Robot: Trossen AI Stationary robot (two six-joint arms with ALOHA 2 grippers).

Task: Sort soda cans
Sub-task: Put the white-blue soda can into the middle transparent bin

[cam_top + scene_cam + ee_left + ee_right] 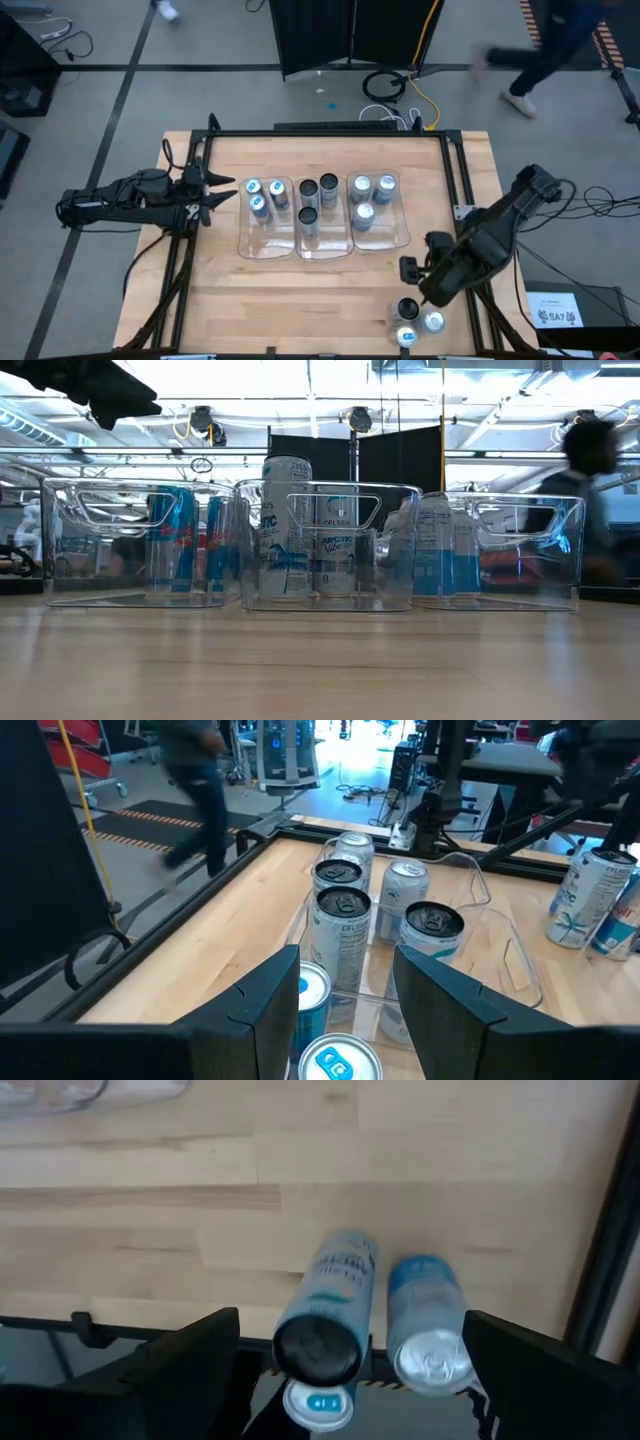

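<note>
Three clear trays stand side by side mid-table. The left tray holds three blue-topped cans, the middle tray three dark-topped cans, and the right tray three silver-topped cans. Three loose cans stand upright at the near right edge: dark-topped, silver-topped and blue-topped. My right gripper is open above them, its fingers wide on either side of the dark-topped and silver-topped cans. My left gripper is open and empty, level beside the left tray.
A black metal frame runs along the table's far edge and down both sides. Bare wood lies between the trays and the near edge. A person moves in the room behind the table.
</note>
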